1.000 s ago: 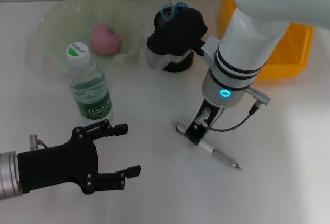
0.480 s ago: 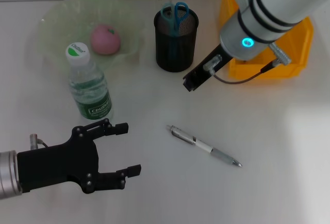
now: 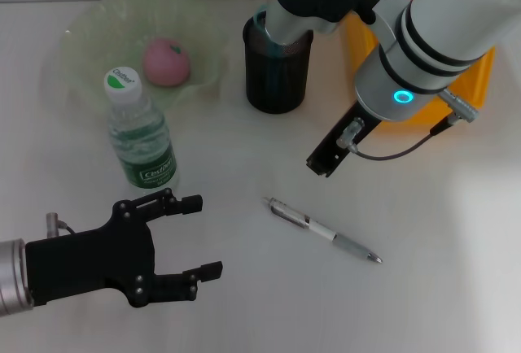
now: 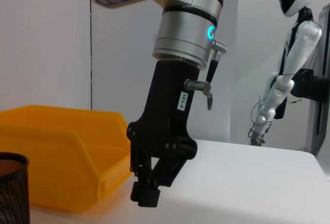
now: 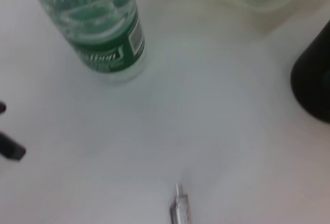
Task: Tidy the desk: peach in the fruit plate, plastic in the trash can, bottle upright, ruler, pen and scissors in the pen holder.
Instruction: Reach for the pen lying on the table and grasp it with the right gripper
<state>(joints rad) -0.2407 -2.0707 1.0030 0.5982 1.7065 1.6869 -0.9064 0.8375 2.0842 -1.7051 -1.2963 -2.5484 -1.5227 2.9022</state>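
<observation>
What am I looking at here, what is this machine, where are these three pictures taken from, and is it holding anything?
It is a two-armed robot tidying a white desk. The head view looks down from its head; the other two come from cameras on its wrists. Its left hand, black, hovers open and empty at the near side. Its right hand hangs to the right of the black pen holder; whether it grips anything cannot be told. A pen lies loose on the desk. A water bottle stands upright, a peach sits in the green plate, and a yellow bin is behind.
</observation>
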